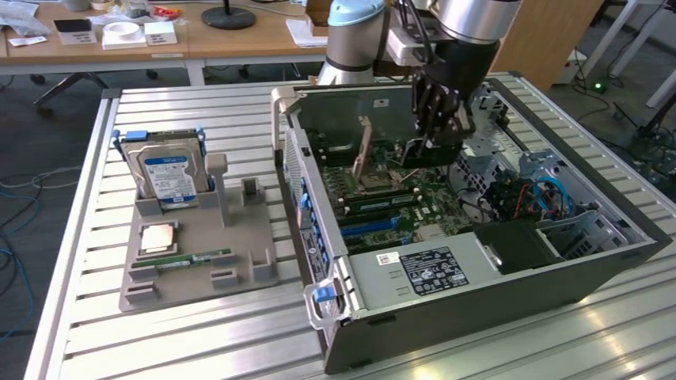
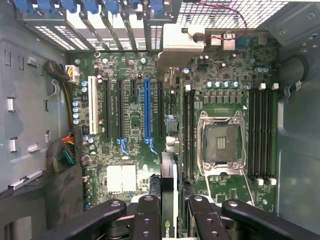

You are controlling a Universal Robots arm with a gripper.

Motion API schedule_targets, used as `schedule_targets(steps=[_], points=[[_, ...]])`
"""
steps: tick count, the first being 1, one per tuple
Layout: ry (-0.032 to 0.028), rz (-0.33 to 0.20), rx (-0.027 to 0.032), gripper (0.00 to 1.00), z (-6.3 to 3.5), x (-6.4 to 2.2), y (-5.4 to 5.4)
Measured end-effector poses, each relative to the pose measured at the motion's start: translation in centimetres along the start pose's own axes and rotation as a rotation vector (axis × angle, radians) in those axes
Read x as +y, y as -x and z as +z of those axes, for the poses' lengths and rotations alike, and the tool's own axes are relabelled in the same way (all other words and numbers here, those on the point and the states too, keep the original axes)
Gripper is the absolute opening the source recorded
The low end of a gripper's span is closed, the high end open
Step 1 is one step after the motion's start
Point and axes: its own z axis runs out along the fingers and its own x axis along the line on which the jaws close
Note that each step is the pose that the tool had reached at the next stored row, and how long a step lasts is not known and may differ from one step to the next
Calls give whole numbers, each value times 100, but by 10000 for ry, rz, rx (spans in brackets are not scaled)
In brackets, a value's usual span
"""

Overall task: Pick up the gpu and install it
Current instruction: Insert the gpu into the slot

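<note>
My gripper (image 1: 436,136) hangs inside the open computer case (image 1: 591,265), over the motherboard (image 1: 396,207). It is shut on the gpu (image 1: 427,152), a thin dark card held on edge. In the wrist view the gpu (image 2: 168,170) runs edge-on out from between the two black fingers (image 2: 148,216) of my gripper (image 2: 170,212). Its silver end bracket (image 2: 174,46) reaches toward the case's rear slot openings. The card hovers just beside the long blue expansion slot (image 2: 147,111), above the board and apart from it.
A grey fixture tray (image 1: 253,265) on the exterior view's left holds a silver hard drive (image 1: 169,176), a processor chip (image 1: 158,236) and a memory stick (image 1: 195,257). Cable bundles (image 1: 528,198) and a silver-grey power supply (image 1: 518,245) crowd the case. Wooden desks stand behind.
</note>
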Motion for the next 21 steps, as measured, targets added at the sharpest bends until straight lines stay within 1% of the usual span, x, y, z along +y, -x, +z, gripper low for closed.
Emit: schedule_targets(steps=[6, 21], points=[[0, -1, 0, 26, 28, 5, -25], [-1, 0, -1, 26, 174, 28, -43]])
